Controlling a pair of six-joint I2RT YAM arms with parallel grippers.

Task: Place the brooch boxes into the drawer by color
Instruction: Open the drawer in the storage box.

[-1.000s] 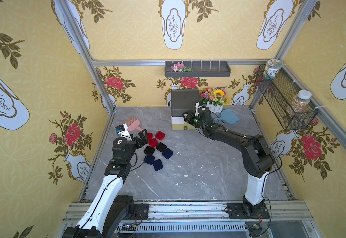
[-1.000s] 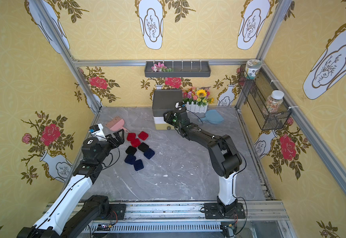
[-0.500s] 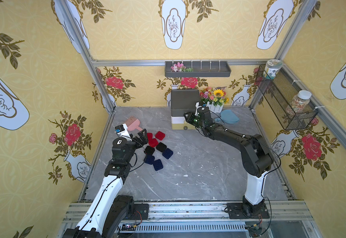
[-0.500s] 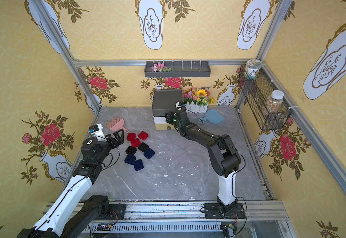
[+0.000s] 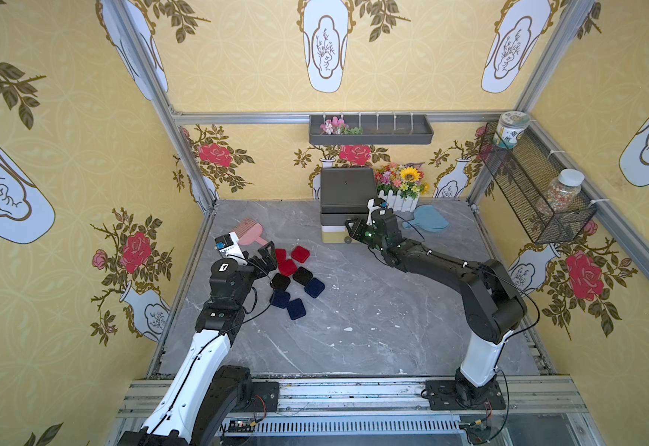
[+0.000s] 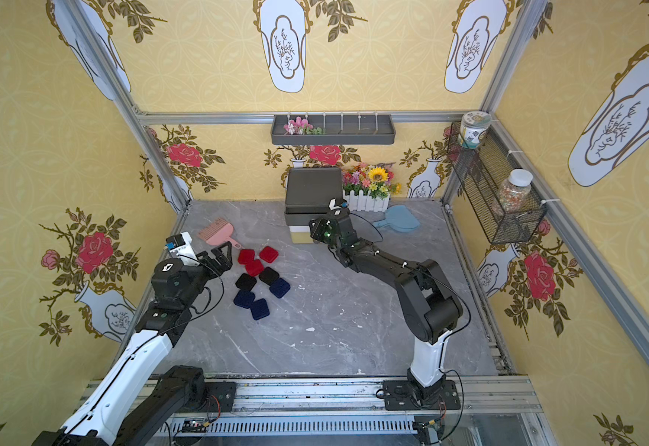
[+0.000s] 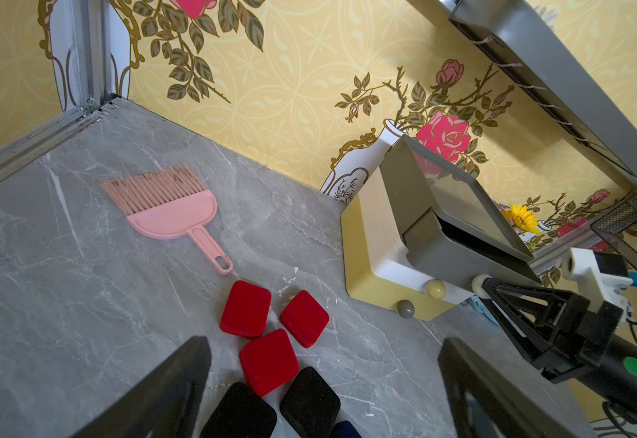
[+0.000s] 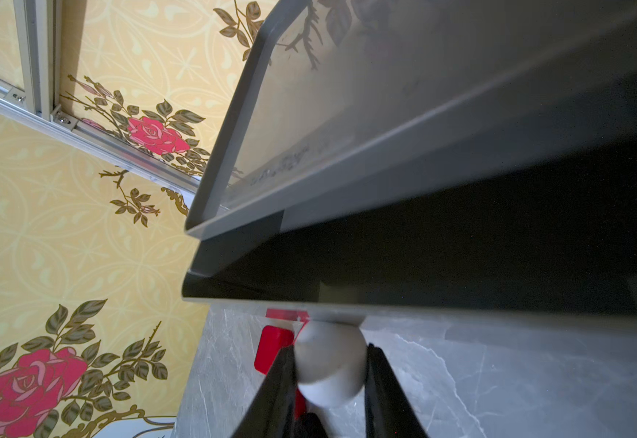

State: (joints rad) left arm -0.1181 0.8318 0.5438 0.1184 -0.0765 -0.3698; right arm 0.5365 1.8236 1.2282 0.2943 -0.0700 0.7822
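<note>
**Brooch boxes and drawer chest.** All eight brooch boxes [image 5: 280,282] lie in a loose cluster on the grey marble table [image 5: 373,320]. The cluster sits toward the table's left side, close to the drawer chest [image 5: 348,189].

- **Order in the cluster:** Three red boxes [image 5: 288,267] lie nearest the back wall. Two black boxes [image 5: 302,275] lie in the middle. Three navy boxes [image 5: 296,309] lie nearest the robot's bases, and several boxes touch their neighbours.
- **Chest:** It stands against the back wall, with a dark grey tier on top, a white tier below it and an olive-yellow tier at the bottom. In the left wrist view the top drawer [image 7: 442,246] juts forward of the two tiers beneath.
- **Right gripper** [image 5: 350,224]: It is pinched on that drawer's round pale knob [image 8: 328,364], with a finger [image 8: 277,383] pressed against each side.
- **Left gripper** [image 5: 263,259]: It is poised just beside the red boxes with its jaws spread wide and nothing between them. In its wrist view its fingers [image 7: 165,390] frame the red and black boxes.

**Surroundings.** A pink hand brush [image 5: 251,233] lies flat on the table, farther back than the left gripper. To the chest's right stand a flower arrangement [image 5: 400,185] and a pale blue paddle-shaped item [image 5: 427,223], which lies flat. A dark grey wall tray [image 5: 392,137] hangs above the chest, and a wire basket [image 5: 527,200] holding two jars hangs on the right wall.
</note>
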